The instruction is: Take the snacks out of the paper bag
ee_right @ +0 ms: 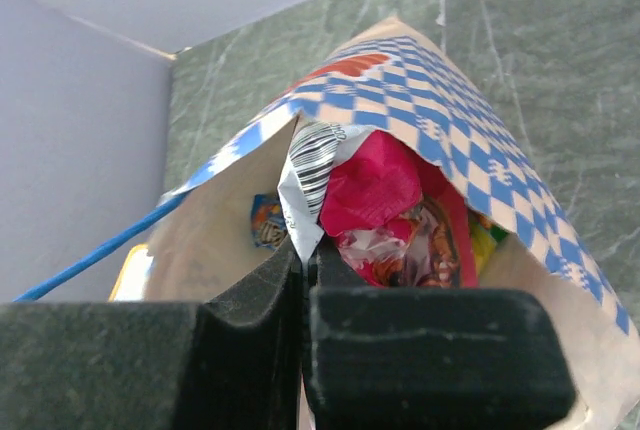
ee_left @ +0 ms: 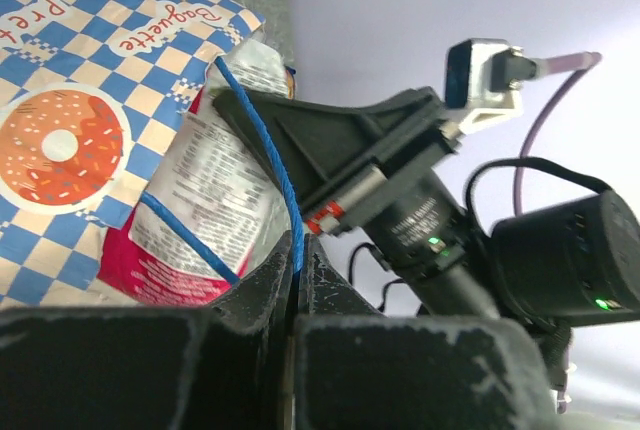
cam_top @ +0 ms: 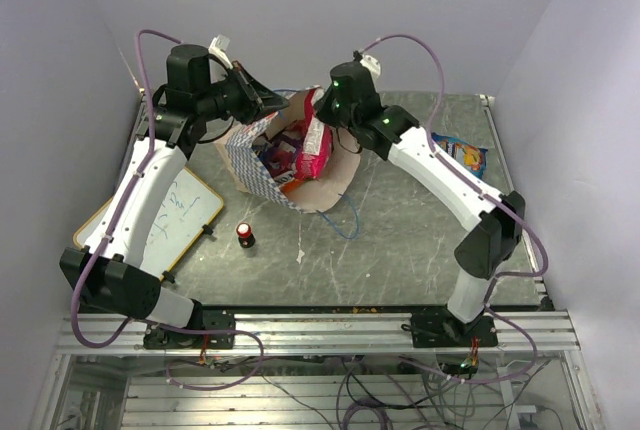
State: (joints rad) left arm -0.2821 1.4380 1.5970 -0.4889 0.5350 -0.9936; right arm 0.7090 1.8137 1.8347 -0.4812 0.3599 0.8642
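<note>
On the dark green marbled worktop (cam_top: 400,250), a whiteboard (cam_top: 165,218) lies at the left edge under the left arm. A small red-and-white bottle (cam_top: 244,235) stands just in front of the paper bag (cam_top: 262,175), apart from it. Well off to the right, a blue snack packet (cam_top: 463,155) lies flat on the worktop, outside the bag. One loose blue cord (cam_top: 346,218) trails from the bag's near edge across the surface.

The bag sits toward the far middle of the worktop, between the two hands. It is cream inside, with a blue-and-white checkered band and orange doughnut pictures outside. The left hand (ee_left: 296,250) has its fingers pressed together on the blue cord handle (ee_left: 262,130) at the bag's rim. The right hand (ee_right: 305,250) is at the bag's gaping mouth, pinching the white barcode seam of a pink snack packet (ee_right: 375,185). This packet is crinkled, with magenta foil and white fine print on the back, and sticks up out of the opening. More packets show deeper inside; the pink one partly hides them.
</note>
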